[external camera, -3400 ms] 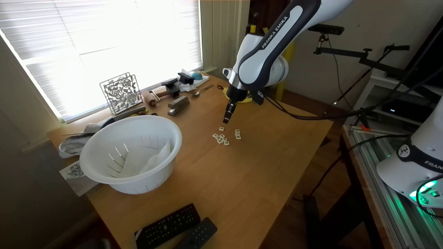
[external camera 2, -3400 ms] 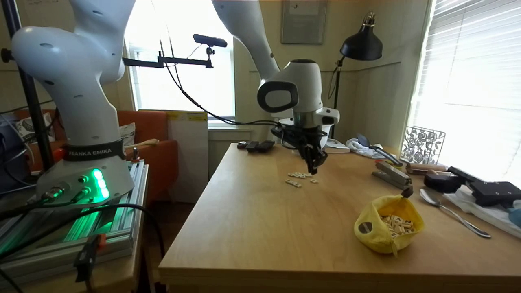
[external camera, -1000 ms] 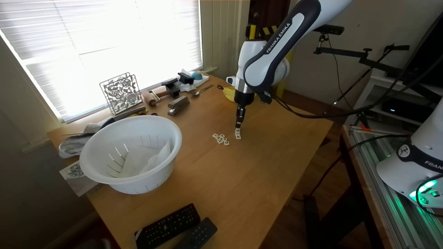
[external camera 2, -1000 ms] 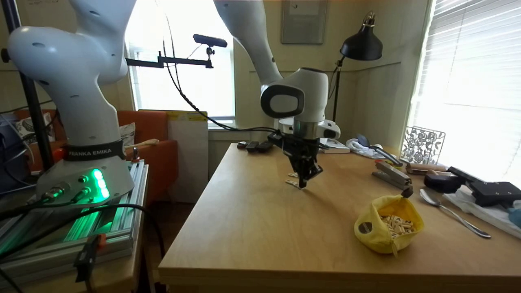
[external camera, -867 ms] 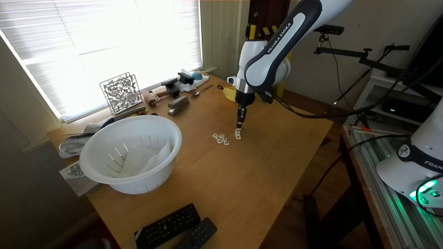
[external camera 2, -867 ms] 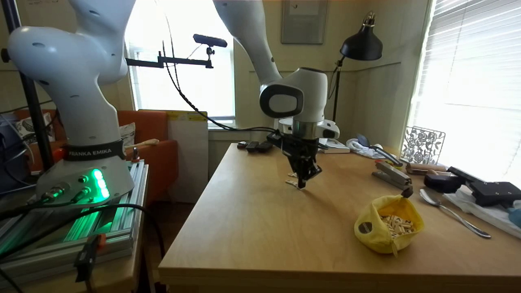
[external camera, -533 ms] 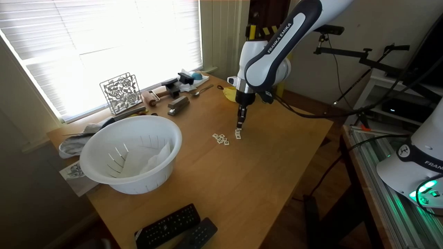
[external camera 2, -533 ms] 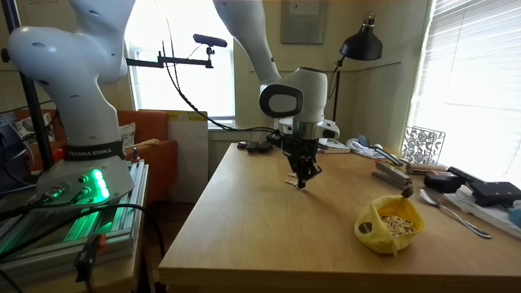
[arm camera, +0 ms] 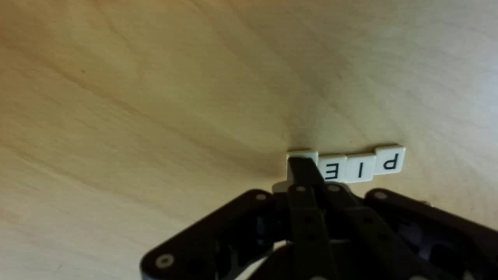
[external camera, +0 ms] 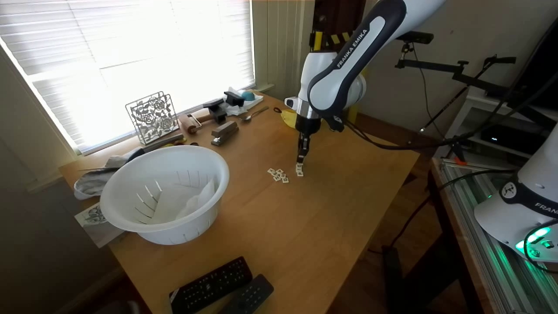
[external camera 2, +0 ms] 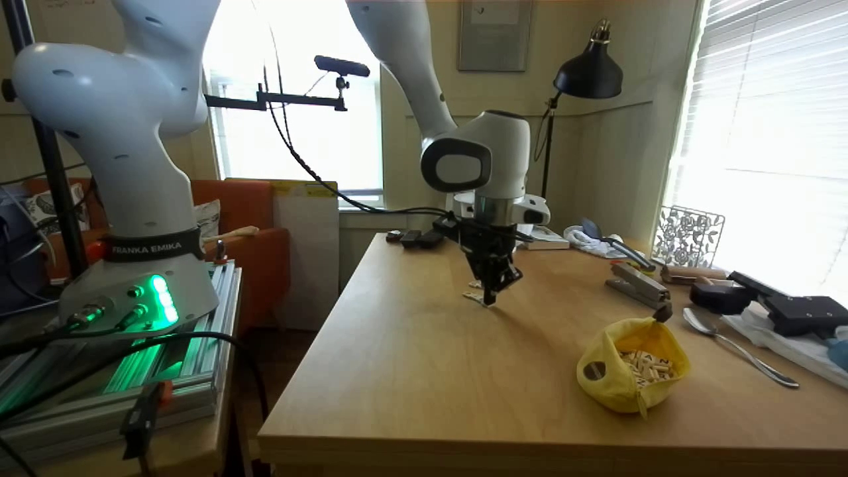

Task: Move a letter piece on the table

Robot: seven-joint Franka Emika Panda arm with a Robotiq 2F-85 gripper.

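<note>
The wooden table (external camera: 305,226) holds small white letter tiles. In the wrist view a row of tiles shows P (arm camera: 389,160), I (arm camera: 360,168) and E (arm camera: 332,168), plus an end tile (arm camera: 302,154) beside the E. My gripper (arm camera: 306,163) has its fingers together, with the tips on top of the end tile, hiding its letter. In both exterior views the gripper (external camera: 301,160) (external camera 2: 489,302) points down at one end of the row (external camera: 300,171) (external camera 2: 473,297). A loose cluster of tiles (external camera: 279,175) lies beside the row.
A white bowl (external camera: 196,224) and black remotes (external camera: 213,283) stand on the table. A yellow bag of tiles (external camera 2: 633,394), a spoon (external camera 2: 742,348) and a stapler (external camera 2: 639,283) also lie on it. A metal rose-patterned holder (external camera: 152,117) stands by the window.
A lone tile seen 3.4 s ago has left its spot, and a tile now stands at the row's end. My gripper moved over there and down. In the last half second it and the row shifted slightly.
</note>
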